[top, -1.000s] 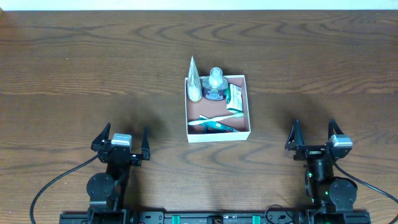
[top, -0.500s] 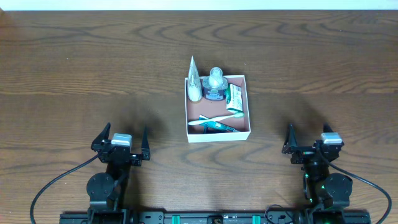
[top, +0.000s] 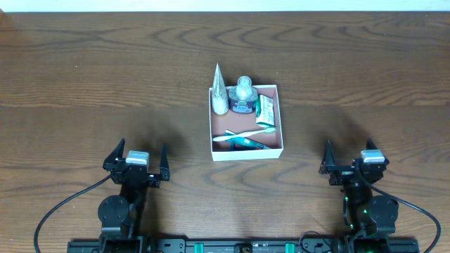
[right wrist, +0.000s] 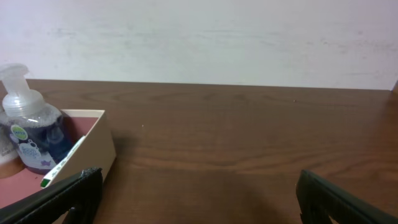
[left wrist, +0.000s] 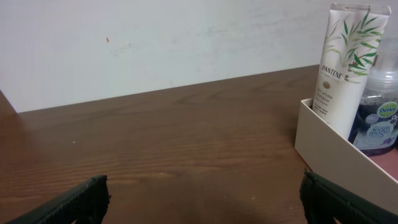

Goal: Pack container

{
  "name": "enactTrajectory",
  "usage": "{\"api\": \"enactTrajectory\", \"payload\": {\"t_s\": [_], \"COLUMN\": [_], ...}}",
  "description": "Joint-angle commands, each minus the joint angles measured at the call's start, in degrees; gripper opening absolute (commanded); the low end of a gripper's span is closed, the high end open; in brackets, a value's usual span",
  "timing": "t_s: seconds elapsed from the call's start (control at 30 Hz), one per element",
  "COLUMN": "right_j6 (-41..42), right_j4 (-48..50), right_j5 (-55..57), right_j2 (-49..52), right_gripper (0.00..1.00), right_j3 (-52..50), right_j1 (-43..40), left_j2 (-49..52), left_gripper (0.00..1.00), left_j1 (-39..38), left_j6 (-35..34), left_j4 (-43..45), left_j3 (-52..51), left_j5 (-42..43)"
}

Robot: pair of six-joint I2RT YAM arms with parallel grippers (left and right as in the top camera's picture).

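Overhead: the container (top: 247,153) is sitting mid-table (top: 84,84), slightly right of centre, well apart from both arms. It is holding a tube (top: 219,91) standing in the far-left corner, a pump bottle (top: 243,95) beside it, a green box (top: 265,110) along the right wall and a toothbrush (top: 242,133) lying across the near part. The left gripper (top: 143,145) is resting near-left, jaws spread wide and empty. The right gripper (top: 349,151) is near-right, also spread and empty. It is sitting a little nearer its base than a second ago and has barely shifted in the last half second. The left arm and the container's contents are showing no change.

Left wrist: I'm seeing both fingers (left wrist: 81,199) at the bottom corners with bare wood between them. The container's white wall is off to the right, tube and bottle rising above it.

Right wrist: the fingers (right wrist: 348,199) are likewise wide apart, nothing between. The container corner and bottle are showing at far left.

Judgement: with both arms parked, released, and no loose items left on the table, I'm reading the packing as finished.
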Motion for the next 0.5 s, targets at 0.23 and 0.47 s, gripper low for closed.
{"api": "enactTrajectory", "payload": {"t_s": [0.23,0.47], "right_j6": [-1.4,-1.4], "right_j4": [-0.2,-0.2], "right_j5": [0.2,0.2], "right_j2": [-0.4,-0.4], "right_gripper": [0.99,0.99], "right_j3": [-0.1,-0.1], "right_j1": [0.5,0.5], "left_j2": [-0.3,-0.3], "left_gripper": [0.98,0.98], "left_j1": [0.3,0.3], "left_j6": [-0.3,-0.3], "left_j4": [-2.1,-2.1], "left_j3": [-0.9,-0.9], "left_j5": [0.8,0.8]}}
